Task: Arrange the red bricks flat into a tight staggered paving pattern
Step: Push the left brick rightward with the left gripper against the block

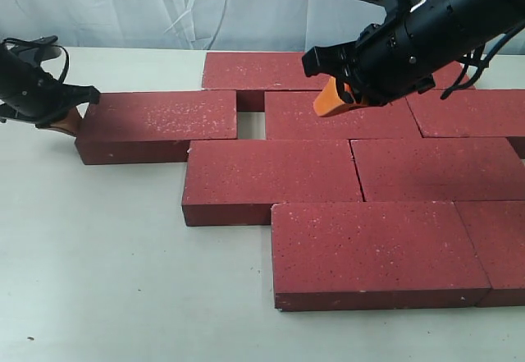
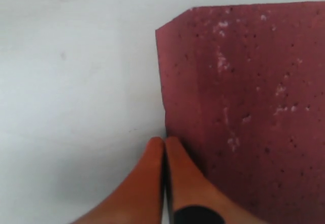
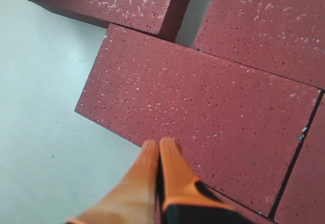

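Observation:
Several red bricks lie flat in staggered rows, filling the middle and right of the exterior view. The leftmost brick (image 1: pixel 156 124) (image 2: pixel 244 107) stands apart from its row neighbour (image 1: pixel 344 116) by a small square gap (image 1: pixel 250 124). My left gripper (image 1: pixel 72 118) (image 2: pixel 164 141) is shut and empty, low on the table, with its orange tips against that brick's left end. My right gripper (image 1: pixel 332 99) (image 3: pixel 160 144) is also shut and empty. It is held in the air above the laid bricks, over a brick (image 3: pixel 203 117) near its edge.
Bare white table (image 1: pixel 98 255) lies to the left and front of the bricks. A white curtain (image 1: pixel 164 5) hangs behind. The rows at the right run out of the exterior view.

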